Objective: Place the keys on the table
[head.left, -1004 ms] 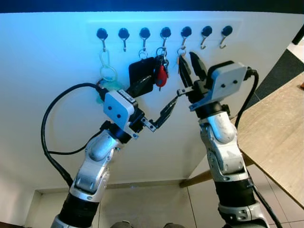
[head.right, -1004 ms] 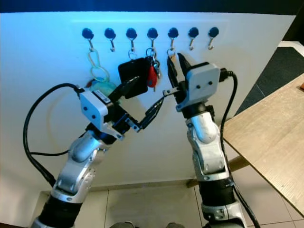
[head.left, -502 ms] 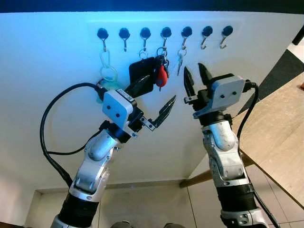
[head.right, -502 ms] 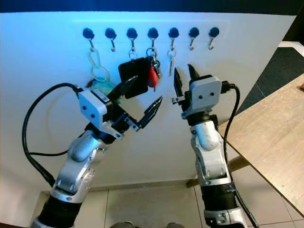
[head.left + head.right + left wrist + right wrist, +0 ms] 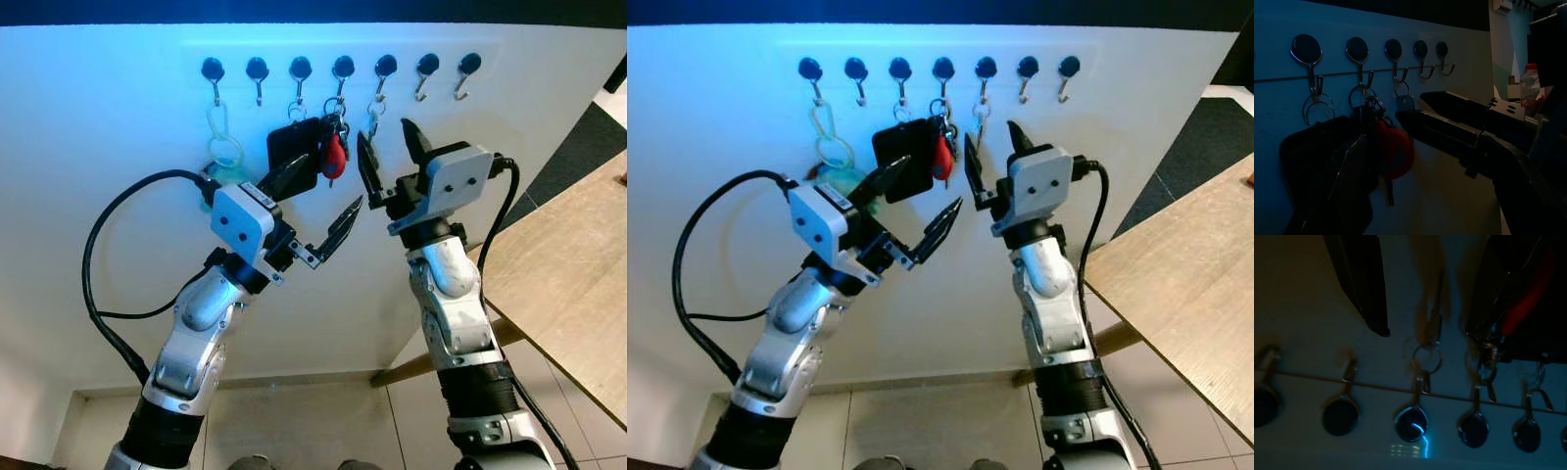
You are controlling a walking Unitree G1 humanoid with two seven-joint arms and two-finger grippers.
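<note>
Keys [image 5: 371,125] hang on a small ring from a wall hook [image 5: 384,70], just beside a bulkier bunch with a red fob [image 5: 334,157]; the right gripper [image 5: 386,164] is spread wide around them, pinching nothing. The left gripper [image 5: 312,202] hovers spread below the bunch. Likely light, loose and prone to swinging; pinch the blade under the ring, then lift clear of the hook toward the table [image 5: 578,264].

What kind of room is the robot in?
Probably a hallway or entry spot in a home. A row of wall hooks holds keys and a black fob, there is a tiled floor below, and a wooden table stands to the right.
</note>
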